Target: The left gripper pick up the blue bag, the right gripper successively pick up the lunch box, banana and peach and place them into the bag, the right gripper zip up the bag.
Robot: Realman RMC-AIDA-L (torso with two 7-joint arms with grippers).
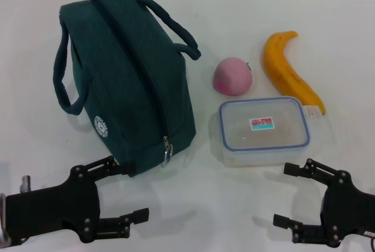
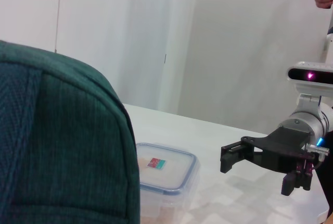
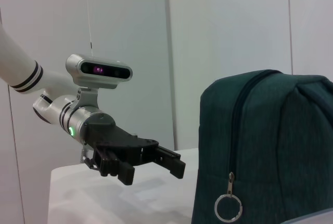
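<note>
Blue bag (image 1: 126,76) lies zipped, long axis running away from the wide-open left gripper (image 1: 126,190); right gripper (image 1: 293,196) gapes empty before the lunch box (image 1: 262,130).

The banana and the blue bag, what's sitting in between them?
The peach sits between the banana and the blue bag, as the head view shows.

The tall dark teal-blue fabric bag (image 1: 126,76) stands zipped on the white table (image 1: 187,199), walling off the left half; its two loop handles arch clear of its sides. A narrow strip of bare table separates it from the clear blue-rimmed plastic lunch box (image 1: 262,130). The round pink peach (image 1: 233,76) sits just behind the box, the curved orange-yellow banana (image 1: 290,70) beside it, its tip touching the box's far corner. Bare table lies between the box and the spread fingers of the right gripper (image 1: 296,196), and in front of the left gripper (image 1: 126,190).
</note>
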